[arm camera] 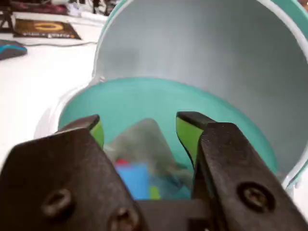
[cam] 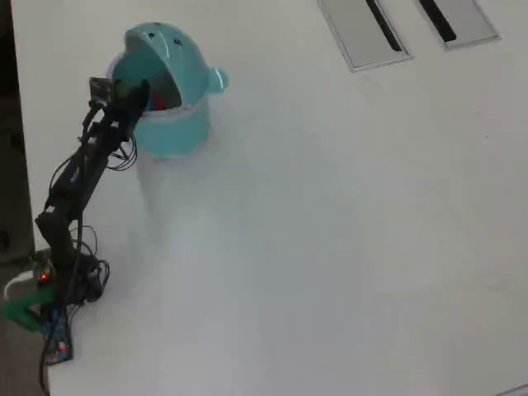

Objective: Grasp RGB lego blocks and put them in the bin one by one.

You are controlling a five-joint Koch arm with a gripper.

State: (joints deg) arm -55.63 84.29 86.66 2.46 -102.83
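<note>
We see our gripper with fingers spread and empty over the teal bin, the blue block lying inside below them.

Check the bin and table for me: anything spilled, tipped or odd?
Nothing stands out. The bin stands upright with its lid swung open, and the open tool hangs over its mouth. Blue, red and green pieces show inside; no blocks lie on the table.
</note>
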